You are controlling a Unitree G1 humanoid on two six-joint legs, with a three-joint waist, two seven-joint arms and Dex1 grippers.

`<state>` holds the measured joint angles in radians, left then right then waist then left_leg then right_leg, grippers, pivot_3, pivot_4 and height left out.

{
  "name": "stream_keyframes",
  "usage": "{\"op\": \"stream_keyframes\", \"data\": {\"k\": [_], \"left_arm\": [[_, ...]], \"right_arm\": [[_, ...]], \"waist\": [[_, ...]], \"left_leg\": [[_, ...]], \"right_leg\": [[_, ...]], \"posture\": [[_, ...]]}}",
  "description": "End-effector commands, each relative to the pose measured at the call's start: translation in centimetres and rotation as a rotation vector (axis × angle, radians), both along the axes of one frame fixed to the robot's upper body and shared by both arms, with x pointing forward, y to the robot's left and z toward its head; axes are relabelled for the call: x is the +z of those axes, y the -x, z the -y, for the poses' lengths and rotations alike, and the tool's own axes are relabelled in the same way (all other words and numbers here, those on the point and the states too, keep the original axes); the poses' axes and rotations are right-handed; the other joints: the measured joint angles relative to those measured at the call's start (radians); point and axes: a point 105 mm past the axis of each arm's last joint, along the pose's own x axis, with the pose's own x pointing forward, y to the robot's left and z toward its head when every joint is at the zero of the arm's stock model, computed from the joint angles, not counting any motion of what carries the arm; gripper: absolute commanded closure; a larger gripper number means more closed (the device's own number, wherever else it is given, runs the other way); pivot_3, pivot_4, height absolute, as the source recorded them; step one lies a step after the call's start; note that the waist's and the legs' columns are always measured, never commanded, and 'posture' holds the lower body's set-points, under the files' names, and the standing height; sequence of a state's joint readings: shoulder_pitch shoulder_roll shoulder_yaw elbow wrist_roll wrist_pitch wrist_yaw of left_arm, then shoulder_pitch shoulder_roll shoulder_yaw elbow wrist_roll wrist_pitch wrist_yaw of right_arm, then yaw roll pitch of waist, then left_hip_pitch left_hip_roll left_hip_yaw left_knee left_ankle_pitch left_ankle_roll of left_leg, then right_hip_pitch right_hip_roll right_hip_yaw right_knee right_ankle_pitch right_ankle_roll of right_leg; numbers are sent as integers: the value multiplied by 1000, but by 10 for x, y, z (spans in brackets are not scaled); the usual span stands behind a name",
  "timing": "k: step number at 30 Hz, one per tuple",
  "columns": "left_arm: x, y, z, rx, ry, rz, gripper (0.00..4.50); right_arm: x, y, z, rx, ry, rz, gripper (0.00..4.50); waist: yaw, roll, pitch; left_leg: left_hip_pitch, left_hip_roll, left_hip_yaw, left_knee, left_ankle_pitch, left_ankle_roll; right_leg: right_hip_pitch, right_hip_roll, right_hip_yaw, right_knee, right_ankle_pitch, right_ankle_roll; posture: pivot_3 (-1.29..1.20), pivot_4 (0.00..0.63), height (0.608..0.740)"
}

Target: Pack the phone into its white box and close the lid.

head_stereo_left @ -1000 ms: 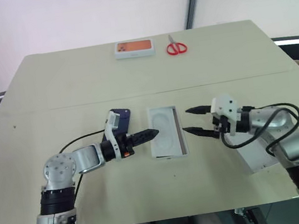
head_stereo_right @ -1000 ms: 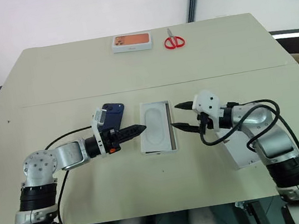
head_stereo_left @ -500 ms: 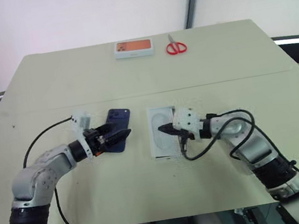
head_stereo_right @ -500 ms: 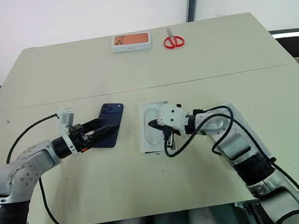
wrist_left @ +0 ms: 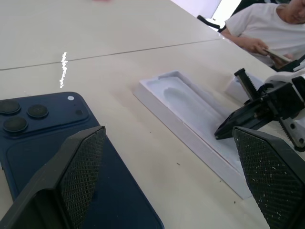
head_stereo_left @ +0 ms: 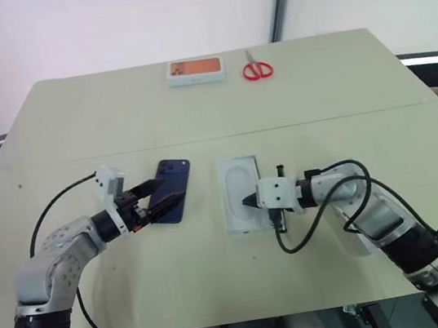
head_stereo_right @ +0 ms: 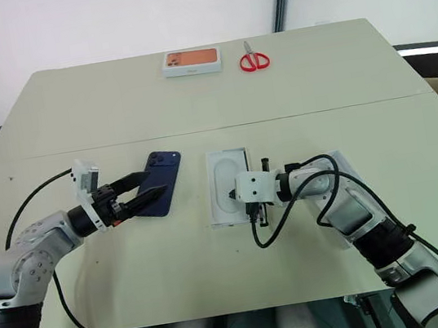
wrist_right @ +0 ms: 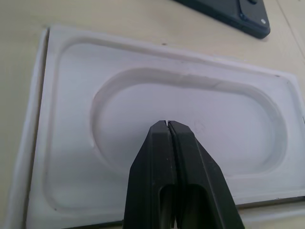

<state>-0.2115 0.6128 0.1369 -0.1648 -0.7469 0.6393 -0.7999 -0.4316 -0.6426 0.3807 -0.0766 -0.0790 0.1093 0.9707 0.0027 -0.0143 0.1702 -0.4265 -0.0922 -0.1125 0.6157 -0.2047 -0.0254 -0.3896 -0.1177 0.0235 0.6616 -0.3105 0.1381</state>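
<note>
**Right gripper closed over the insert; left gripper open at the phone**

The phone (head_stereo_left: 170, 190) is lying back-up on the table (head_stereo_left: 72, 120), left of centre and nearer the front edge than the far edge. Its camera bump is pointing toward the far edge.

The left gripper (head_stereo_left: 161, 199) is reaching in from the left side. Its two fingers are standing wide apart, gripping nothing. In the left wrist view, one finger (wrist_left: 83, 167) is sitting over the phone's near end and the other is out over bare table. Whether that finger is touching the phone cannot be told.

Just right of the phone, near the table's centre, the box (head_stereo_left: 241, 194) is lying with its long side running front to back. A white insert (wrist_right: 157, 119) with an oval recess is sitting in it.

The right gripper (head_stereo_left: 249, 202) is coming in from the right. Its fingers (wrist_right: 174, 181) are pressed together, holding nothing. The tip is hovering over the oval recess, near the insert's front half. Contact with the insert cannot be told.

The lid (head_stereo_left: 360, 234) is lying by the front right part of the table, mostly hidden under the right arm.

An orange-topped box (head_stereo_left: 196, 70) and red scissors (head_stereo_left: 258, 69) are lying side by side near the far edge, well apart from the work area.

A person in a white shirt (wrist_left: 267, 36) is sitting beyond the table in the left wrist view.
</note>
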Motion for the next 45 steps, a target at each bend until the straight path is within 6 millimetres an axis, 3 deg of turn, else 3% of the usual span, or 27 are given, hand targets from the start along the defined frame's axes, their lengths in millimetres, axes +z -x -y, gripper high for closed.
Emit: {"op": "stream_keyframes", "data": {"k": [1, 16, 22, 26, 34, 41, 45], "left_arm": [[14, -3, 0, 6, 3, 66, 0], [7, -3, 0, 14, 7, 12, 0], [7, -8, -22, 63, 61, -138, 0], [5, -19, -49, 132, 24, -206, 0], [-3, -32, -73, 160, 95, -359, 0], [-29, -35, -73, 140, 52, -492, 0], [-40, -33, -68, 108, 30, -543, 0]], "right_arm": [[7, 0, 1, 21, 30, 37, 4448], [18, -7, -12, -17, -83, 67, 4448], [50, -18, -15, -57, -187, 102, 4448], [70, -26, -39, -77, -293, 115, 4448], [54, -37, -95, -62, -238, 100, 4448], [26, -42, -122, -57, -100, -28, 4448], [14, -47, -122, -65, -7, -15, 4448]], "waist": [[0, 0, 0], [-12, 0, 0], [-18, 0, 0], [-23, 0, 0], [-21, 0, 0], [-25, 0, 0], [-23, 0, 0]], "left_leg": [[0, 0, 0, 0, 0, 0], [0, 0, -1, 0, 0, 0], [0, 0, -1, 0, 0, 0], [0, 1, -1, -1, 1, -1], [0, 1, -2, -2, 2, -3], [0, 1, -2, -2, 4, -6], [0, 1, -3, -2, 4, -7]], "right_leg": [[0, 0, 0, 0, 0, 0], [0, 0, 0, 0, 0, 0], [-1, 1, 0, 1, 0, 0], [-2, 3, 0, 1, 0, 0], [-6, 3, 0, 2, 0, 0], [-6, 4, 0, 2, 0, 0], [-6, 4, 0, 3, 0, 0]], "posture": [[0, 150, 740], [0, 150, 740], [0, 150, 740], [0, 150, 740], [0, 150, 740], [0, 150, 740], [0, 150, 740]]}}
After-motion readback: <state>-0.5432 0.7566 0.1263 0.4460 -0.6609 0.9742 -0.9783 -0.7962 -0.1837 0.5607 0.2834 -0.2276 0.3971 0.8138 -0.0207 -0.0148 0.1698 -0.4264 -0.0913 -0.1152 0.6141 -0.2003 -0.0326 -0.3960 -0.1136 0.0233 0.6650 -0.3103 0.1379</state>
